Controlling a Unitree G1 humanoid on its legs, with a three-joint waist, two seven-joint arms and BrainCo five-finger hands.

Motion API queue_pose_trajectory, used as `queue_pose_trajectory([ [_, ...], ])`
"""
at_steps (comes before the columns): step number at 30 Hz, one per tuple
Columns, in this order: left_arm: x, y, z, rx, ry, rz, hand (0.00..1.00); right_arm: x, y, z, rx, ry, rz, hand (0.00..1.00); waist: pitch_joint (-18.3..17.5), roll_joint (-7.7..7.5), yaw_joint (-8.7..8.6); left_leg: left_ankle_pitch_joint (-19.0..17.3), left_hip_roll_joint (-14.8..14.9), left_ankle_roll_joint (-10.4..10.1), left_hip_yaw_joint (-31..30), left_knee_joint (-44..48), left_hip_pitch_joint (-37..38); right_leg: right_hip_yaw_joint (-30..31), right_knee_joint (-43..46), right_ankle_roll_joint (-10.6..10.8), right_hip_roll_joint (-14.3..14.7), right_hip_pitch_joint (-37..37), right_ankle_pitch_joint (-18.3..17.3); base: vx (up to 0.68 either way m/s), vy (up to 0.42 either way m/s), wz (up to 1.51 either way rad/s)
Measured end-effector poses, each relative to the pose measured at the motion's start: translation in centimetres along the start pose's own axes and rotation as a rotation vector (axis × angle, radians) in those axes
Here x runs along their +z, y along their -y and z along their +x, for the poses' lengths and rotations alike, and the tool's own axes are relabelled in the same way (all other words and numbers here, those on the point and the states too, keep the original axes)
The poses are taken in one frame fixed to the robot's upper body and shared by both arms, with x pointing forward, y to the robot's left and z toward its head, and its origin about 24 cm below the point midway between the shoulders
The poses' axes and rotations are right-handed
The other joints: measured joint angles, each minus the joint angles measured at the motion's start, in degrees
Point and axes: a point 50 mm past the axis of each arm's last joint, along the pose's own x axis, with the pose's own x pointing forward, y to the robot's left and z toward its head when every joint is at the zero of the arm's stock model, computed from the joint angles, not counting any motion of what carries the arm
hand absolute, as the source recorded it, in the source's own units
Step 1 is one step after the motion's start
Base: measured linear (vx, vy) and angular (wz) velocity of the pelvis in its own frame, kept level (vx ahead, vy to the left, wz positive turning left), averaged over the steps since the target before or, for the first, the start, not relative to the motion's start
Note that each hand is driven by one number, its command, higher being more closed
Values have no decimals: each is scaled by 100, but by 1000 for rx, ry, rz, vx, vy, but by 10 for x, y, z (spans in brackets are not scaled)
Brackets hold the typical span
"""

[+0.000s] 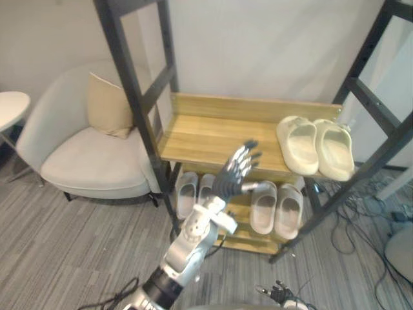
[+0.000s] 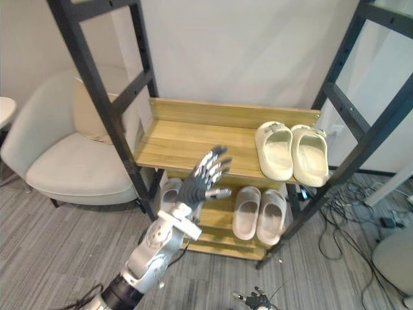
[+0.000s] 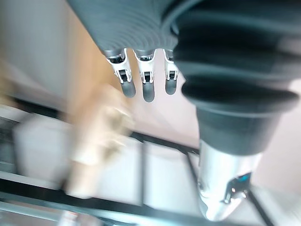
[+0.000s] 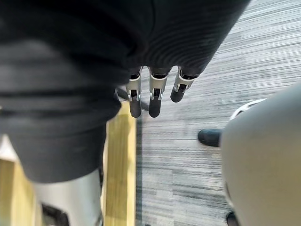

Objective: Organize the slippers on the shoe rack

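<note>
Shoe rack [image 1: 213,139]: two light wood-plank shelves, the upper with a raised back lip, set in a black square-tube metal frame with horizontal crossbars. Cream slippers [image 1: 315,147], thick moulded foam with rounded toes, sit as a pair at the right end of the upper shelf, side by side and touching. The lower shelf carries two flatter pairs. Grey-white slippers [image 1: 276,208] lie right of centre, and a second pale pair [image 1: 188,192] lies at the left end, partly behind the arm.

Left hand [image 1: 232,175] is raised in front of the upper shelf's front edge, its fingers [image 1: 249,150] straight and fanned apart, holding nothing. Right hand [image 4: 154,89] hangs over grey striped carpet [image 4: 197,155], fingers straight and close together, empty.

The left and middle of the upper shelf are open wood. Padded off-white armchair [image 1: 84,158] with a beige cushion [image 1: 108,106] stands just beside the rack's left upright.
</note>
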Motion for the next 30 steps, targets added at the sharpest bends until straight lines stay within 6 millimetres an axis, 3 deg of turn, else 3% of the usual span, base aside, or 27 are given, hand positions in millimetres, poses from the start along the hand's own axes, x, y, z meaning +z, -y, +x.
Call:
queue_pose_trajectory([
  [1, -6, -4, -3, 17, -27, -3, 0, 1, -1, 0, 2, 1, -2, 0, 3, -7, 1, 4, -1, 0, -15, 0, 0, -9, 15, 1, 0, 0, -12, -13, -40, 21],
  [4, -50, -45, -41, 206, -233, -10, 0, 6, -10, 1, 34, 16, -34, 0, 0, -102, 16, 45, -1, -7, -114, 1, -14, -92, 18, -10, 1, 8, -25, -7, -31, 14],
  [7, -71, -77, -71, 350, -355, 18, 0, 6, -17, 0, 56, 19, -54, 0, 4, -256, 41, 65, -8, -3, -142, 16, -15, -126, 13, -9, -2, 29, -24, 5, -16, 9],
  [11, -89, -103, -98, 460, -491, 90, 0, 5, -21, 0, 72, 20, -81, 0, 59, -327, 26, 59, -53, -1, -271, 83, 77, -234, -11, 15, -40, 222, -41, 13, -9, 14],
  [15, -107, -117, -121, 531, -625, 164, 0, 4, -22, -1, 77, 24, -99, 0, 74, -321, 21, 59, -53, -1, -278, 90, 140, -251, -15, 18, -41, 300, -45, -3, -4, 3],
  [17, -118, -124, -139, 576, -716, 191, 0, -6, -15, -3, 65, 8, -100, 0, 84, -315, -4, 55, -49, -5, -273, 92, 181, -239, -12, 20, -40, 307, -78, -43, -9, -5],
  [22, -129, -137, -174, 690, -848, 226, 0, -4, 2, -5, 57, 66, -145, 0, 112, -305, -18, -42, -1, -65, -100, 97, 193, -51, 16, 32, -14, 243, -137, -40, -8, -17],
  [30, -140, -134, -196, 764, -924, 216, 0, -18, 22, -8, 16, 24, -189, 0, 146, -203, -48, -131, -8, -58, 42, 93, 194, 127, 19, 55, -6, 180, -139, 42, 0, -12],
])
